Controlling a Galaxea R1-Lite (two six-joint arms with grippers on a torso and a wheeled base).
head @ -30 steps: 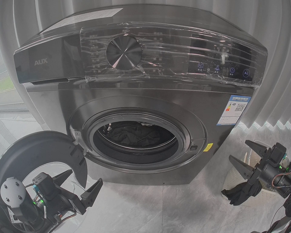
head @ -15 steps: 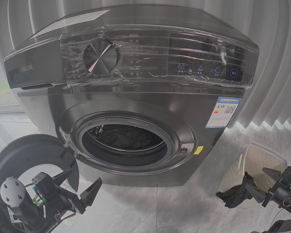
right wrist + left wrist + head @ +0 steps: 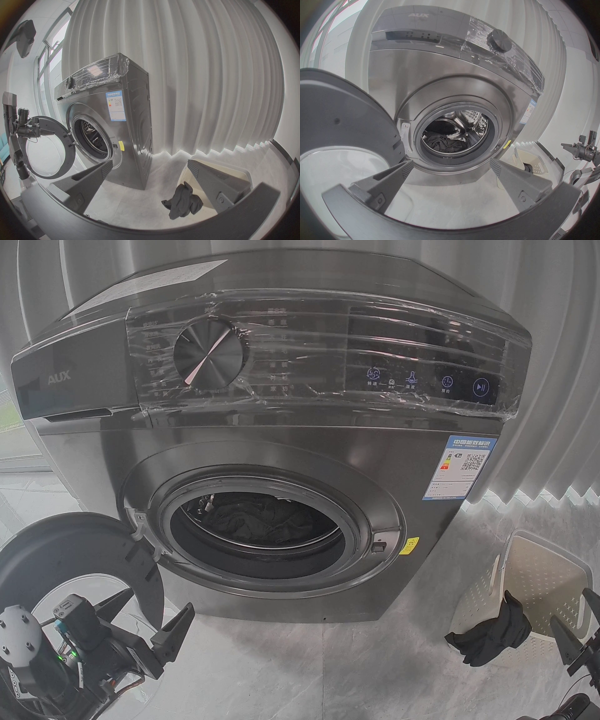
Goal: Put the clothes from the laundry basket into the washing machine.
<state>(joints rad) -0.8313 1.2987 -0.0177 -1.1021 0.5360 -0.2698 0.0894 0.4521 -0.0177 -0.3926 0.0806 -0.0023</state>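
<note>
The grey washing machine [image 3: 269, 446] stands with its round door [image 3: 69, 552] swung open to the left. Dark clothes [image 3: 256, 521] lie inside the drum. At the right, a cream laundry basket [image 3: 544, 577] sits on the floor with a black garment [image 3: 490, 630] draped over its near rim. My right gripper [image 3: 572, 615] is open and holds nothing, just right of that garment and over the basket. In the right wrist view the garment [image 3: 182, 200] lies below the right gripper [image 3: 150, 164]. My left gripper [image 3: 156, 609] is open, low beside the door, and faces the drum clothes [image 3: 442, 144].
White pleated curtains [image 3: 562, 365] hang behind and to the right of the machine. The pale tiled floor [image 3: 325, 665] in front of the drum offers open room between the two arms. The open door occupies the space at the left, close to my left arm.
The head camera swung to the right early on. My right gripper has drawn back toward the right edge, off the black garment. The left gripper has shifted slightly to the left.
</note>
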